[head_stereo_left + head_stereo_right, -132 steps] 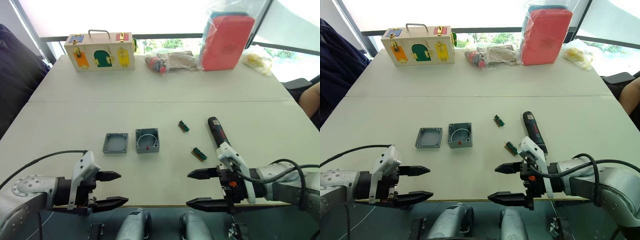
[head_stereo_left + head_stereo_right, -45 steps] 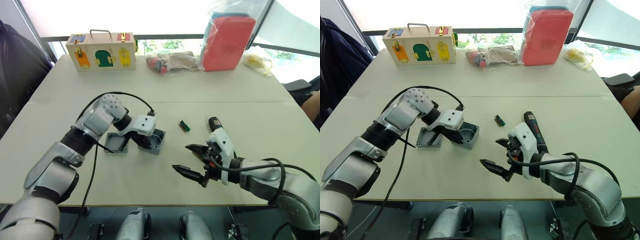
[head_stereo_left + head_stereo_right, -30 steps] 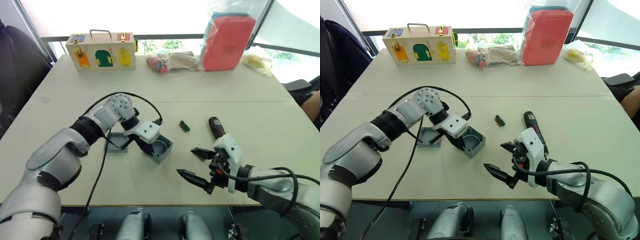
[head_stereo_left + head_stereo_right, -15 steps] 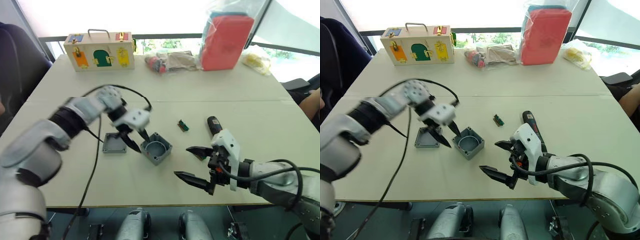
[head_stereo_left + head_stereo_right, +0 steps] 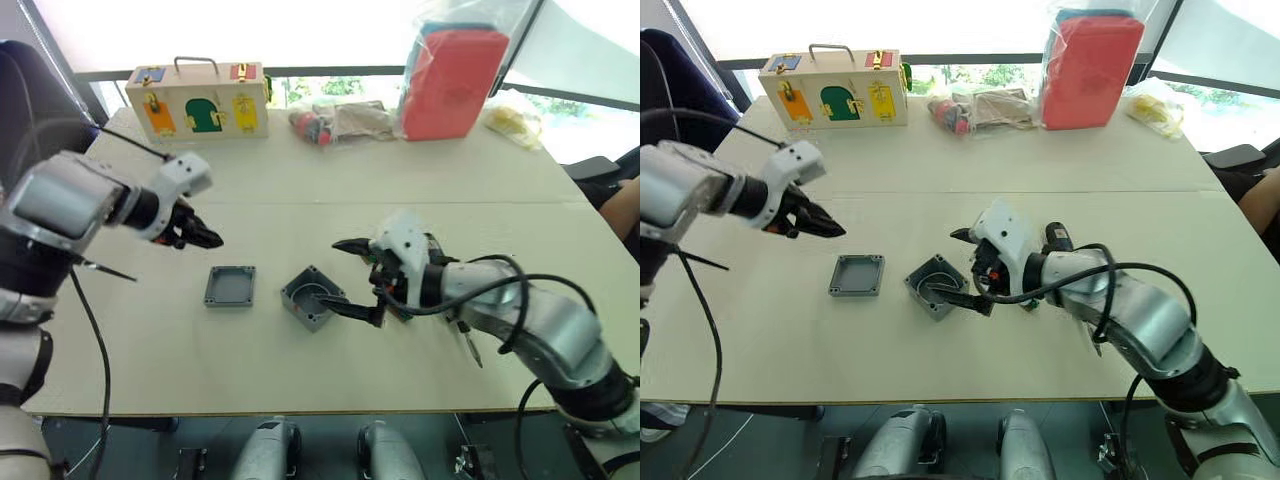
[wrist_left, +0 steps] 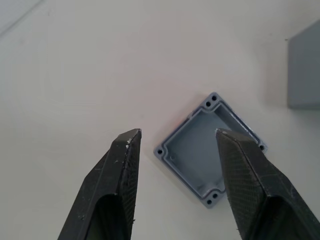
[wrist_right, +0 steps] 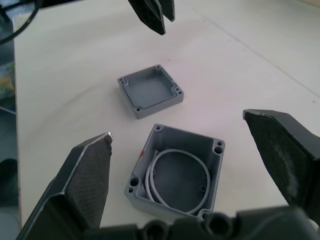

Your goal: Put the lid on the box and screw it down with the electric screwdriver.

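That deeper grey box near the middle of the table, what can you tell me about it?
The box is a small, deep, square enclosure that looks like grey plastic, open on top, with a screw post in each corner. Inside lies a pale ring, and a small red mark shows on its rim. It sits upright on the table, turned at an angle to the table's edge. The lid lies apart beside it. The right gripper hovers around it, jaws open, apparently not touching.

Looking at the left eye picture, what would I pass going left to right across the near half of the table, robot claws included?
Left gripper → lid → box → right gripper
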You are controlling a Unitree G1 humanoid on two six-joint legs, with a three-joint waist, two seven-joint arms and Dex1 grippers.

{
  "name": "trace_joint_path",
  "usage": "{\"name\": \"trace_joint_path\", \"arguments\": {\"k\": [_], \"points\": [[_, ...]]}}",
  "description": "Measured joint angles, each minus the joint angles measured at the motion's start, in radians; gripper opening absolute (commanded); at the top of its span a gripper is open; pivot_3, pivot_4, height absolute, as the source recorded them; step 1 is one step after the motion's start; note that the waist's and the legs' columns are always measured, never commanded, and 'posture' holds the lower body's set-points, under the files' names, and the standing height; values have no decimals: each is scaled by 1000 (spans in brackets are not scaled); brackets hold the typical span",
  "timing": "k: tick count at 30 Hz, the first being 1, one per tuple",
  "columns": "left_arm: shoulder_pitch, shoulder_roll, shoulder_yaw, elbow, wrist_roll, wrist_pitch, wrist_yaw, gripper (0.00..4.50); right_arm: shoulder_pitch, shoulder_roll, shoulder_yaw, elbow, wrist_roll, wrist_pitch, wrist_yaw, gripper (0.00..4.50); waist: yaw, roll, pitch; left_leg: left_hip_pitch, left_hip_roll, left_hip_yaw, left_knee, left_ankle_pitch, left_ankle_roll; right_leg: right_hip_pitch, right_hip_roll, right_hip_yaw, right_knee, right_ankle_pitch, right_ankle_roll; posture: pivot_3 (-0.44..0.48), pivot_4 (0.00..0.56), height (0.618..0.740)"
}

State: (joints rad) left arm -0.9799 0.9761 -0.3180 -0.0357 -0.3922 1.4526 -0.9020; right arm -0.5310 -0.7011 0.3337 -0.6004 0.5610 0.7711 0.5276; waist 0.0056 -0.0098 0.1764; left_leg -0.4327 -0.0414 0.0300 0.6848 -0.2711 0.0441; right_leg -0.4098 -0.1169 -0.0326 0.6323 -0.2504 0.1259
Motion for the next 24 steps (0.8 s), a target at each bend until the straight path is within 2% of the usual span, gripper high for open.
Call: {"name": "trace_joint_path", "arguments": {"k": [3, 11, 14, 18, 23, 24], "points": [[83, -52, 101, -70, 4, 132, 116, 2378, -4, 32, 26, 4, -47, -27, 29, 4500, 0, 0, 0, 1, 0, 0, 0, 1, -1, 0, 0, 0, 0, 0, 0, 0, 150, 740], [128, -77, 183, -87, -34, 153, 256, 2378, -7, 62, 30, 20, -113, -37, 75, 4500, 6, 0, 0, 1, 0, -1, 0, 2, -4, -1, 0, 0, 0, 0, -1, 0, 150, 740], [152, -94, 187, -72, -52, 153, 291, 2378, -8, 74, 31, 25, -129, -34, 87, 4500, 6, 0, 0, 1, 0, -1, -1, 2, -5, -1, 0, 0, 0, 0, -1, 0, 150, 740], [211, -173, 156, -15, -51, 152, 329, 2378, -5, 75, 14, -14, -132, 26, 66, 4500, 7, 0, -1, 1, -1, -1, -1, 2, -5, 0, -1, 0, 0, 0, -1, 0, 150, 740], [215, -182, 128, 15, -42, 119, 334, 2378, 10, 76, -3, -35, -143, 62, 45, 4500, 7, 0, -2, 6, -1, -1, -2, 3, -5, 3, -1, 0, 1, 0, -1, 0, 150, 740], [213, -182, 117, 20, -38, 107, 332, 2154, 13, 77, -4, -36, -146, 69, 41, 4500, 8, 1, -2, 7, -1, -1, -2, 2, -5, 4, -1, 0, 1, 0, -1, 0, 150, 740]]}}
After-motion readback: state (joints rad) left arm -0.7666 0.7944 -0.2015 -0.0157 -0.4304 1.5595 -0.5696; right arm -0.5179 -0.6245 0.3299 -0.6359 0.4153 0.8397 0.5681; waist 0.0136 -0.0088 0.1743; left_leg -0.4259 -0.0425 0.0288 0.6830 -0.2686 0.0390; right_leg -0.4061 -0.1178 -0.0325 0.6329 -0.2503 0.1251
